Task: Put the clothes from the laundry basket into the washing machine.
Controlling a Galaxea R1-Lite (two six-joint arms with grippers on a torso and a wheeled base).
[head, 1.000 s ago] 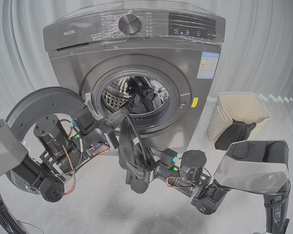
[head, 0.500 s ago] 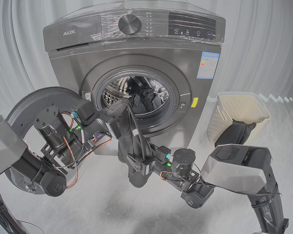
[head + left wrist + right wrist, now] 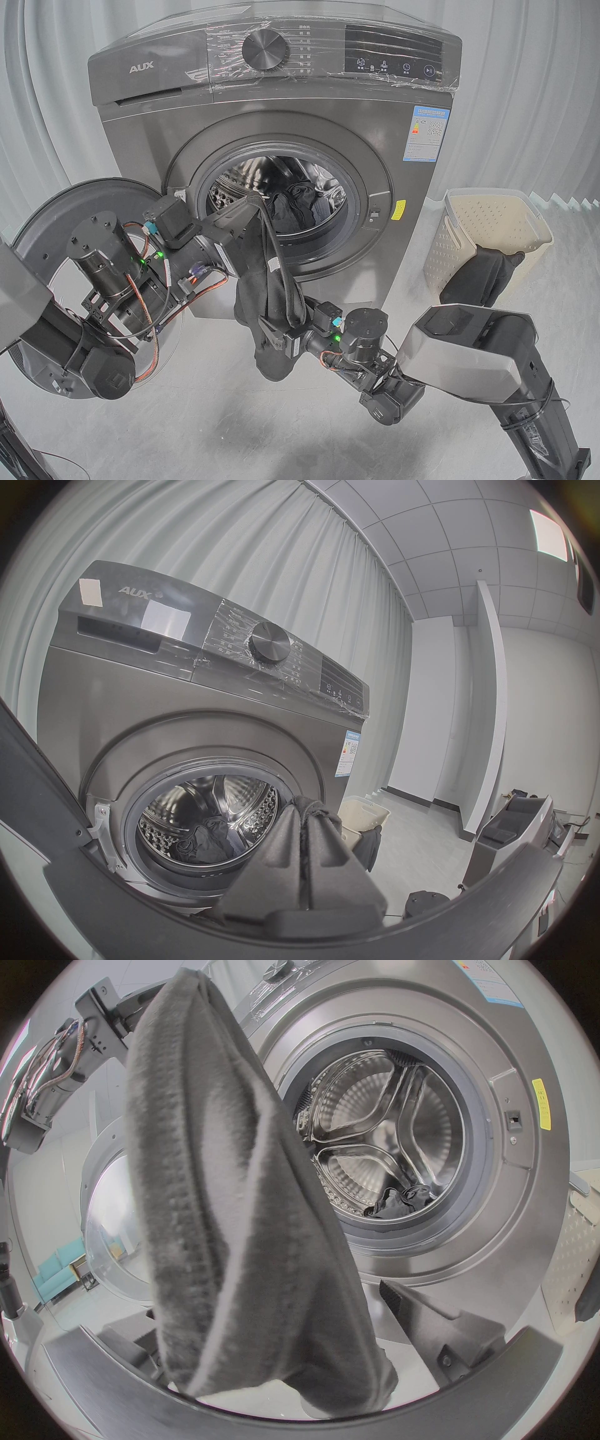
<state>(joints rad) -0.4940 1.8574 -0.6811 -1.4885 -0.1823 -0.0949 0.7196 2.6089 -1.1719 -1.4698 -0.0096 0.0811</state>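
Grey curtains (image 3: 537, 87) back the work area, over a pale floor (image 3: 206, 425).

Left gripper (image 3: 250, 209): the fingers (image 3: 325, 849) are pressed together on the top edge of a dark garment (image 3: 265, 294), with a fold of cloth pinched in the seam between them. This grip sits just in front of the lower left rim of the drum (image 3: 250, 175) opening, outside it.

Garment: it hangs from that grip with its long axis vertical, upper end at the fingers and lower end pointing at the floor, clear of it.

Right gripper (image 3: 272, 334): the fingers (image 3: 437, 1329) stand well apart either side of the garment's lower part, and the cloth hangs between them unclamped.

Washing machine (image 3: 281, 119): the door (image 3: 81, 212) is swung fully open to the robot's left. Dark clothes (image 3: 294, 206) lie inside the drum.

Laundry basket (image 3: 500, 219): it stands on the floor just beside the machine, on the robot's right. A second dark garment (image 3: 481, 278) is draped over its front rim.
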